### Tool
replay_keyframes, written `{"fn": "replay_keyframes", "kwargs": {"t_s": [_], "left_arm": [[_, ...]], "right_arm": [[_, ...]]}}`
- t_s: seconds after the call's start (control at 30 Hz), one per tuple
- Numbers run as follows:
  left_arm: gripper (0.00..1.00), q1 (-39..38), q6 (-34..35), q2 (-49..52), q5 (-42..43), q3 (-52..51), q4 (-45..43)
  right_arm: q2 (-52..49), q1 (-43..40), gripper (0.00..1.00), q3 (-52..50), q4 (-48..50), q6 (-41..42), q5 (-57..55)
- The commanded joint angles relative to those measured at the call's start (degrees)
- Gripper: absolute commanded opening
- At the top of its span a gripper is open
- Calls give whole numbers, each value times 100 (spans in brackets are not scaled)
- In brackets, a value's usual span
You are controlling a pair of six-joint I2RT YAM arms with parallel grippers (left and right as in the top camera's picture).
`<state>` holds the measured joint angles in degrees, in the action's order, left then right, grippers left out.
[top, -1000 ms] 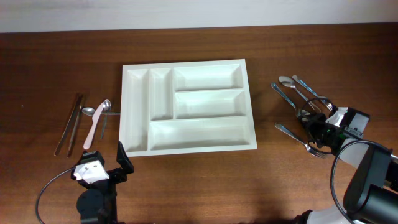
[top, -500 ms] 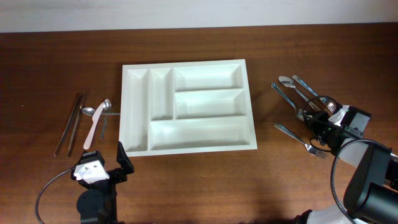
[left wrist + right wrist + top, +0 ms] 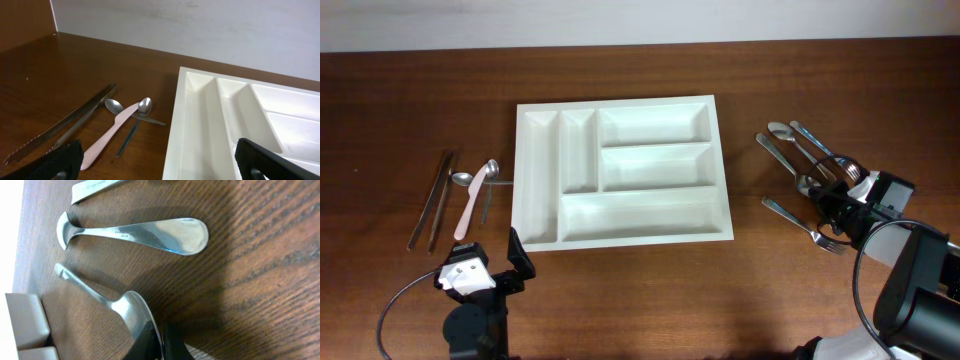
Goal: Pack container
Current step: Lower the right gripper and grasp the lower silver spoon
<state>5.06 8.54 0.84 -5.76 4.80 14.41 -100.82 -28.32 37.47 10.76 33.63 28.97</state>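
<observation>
Right gripper point(image 3: 828, 197) at the right-hand cutlery point(image 3: 782, 150), finger gap not discernible; left gripper point(image 3: 165, 162) idle, fingers wide. Close your pads on one spoon point(image 3: 127, 307) alone, clear of its neighbours.

White container point(image 3: 175, 120); dark brown wood-grain table point(image 3: 60, 65); pale pink utensil point(image 3: 107, 137) ahead-left of black left gripper point(image 3: 159, 150); silver spoon point(image 3: 145, 105) beside it.
</observation>
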Motion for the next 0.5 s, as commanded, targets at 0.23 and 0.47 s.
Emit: {"fn": "replay_keyframes", "kwargs": {"t_s": [0.23, 0.47], "left_arm": [[99, 35, -114, -48, 61, -31, -4], [99, 35, -114, -48, 61, -31, -4]], "right_arm": [[-83, -15, 4, -55, -13, -20, 144], [-81, 166, 4, 15, 323, -61, 929]]}}
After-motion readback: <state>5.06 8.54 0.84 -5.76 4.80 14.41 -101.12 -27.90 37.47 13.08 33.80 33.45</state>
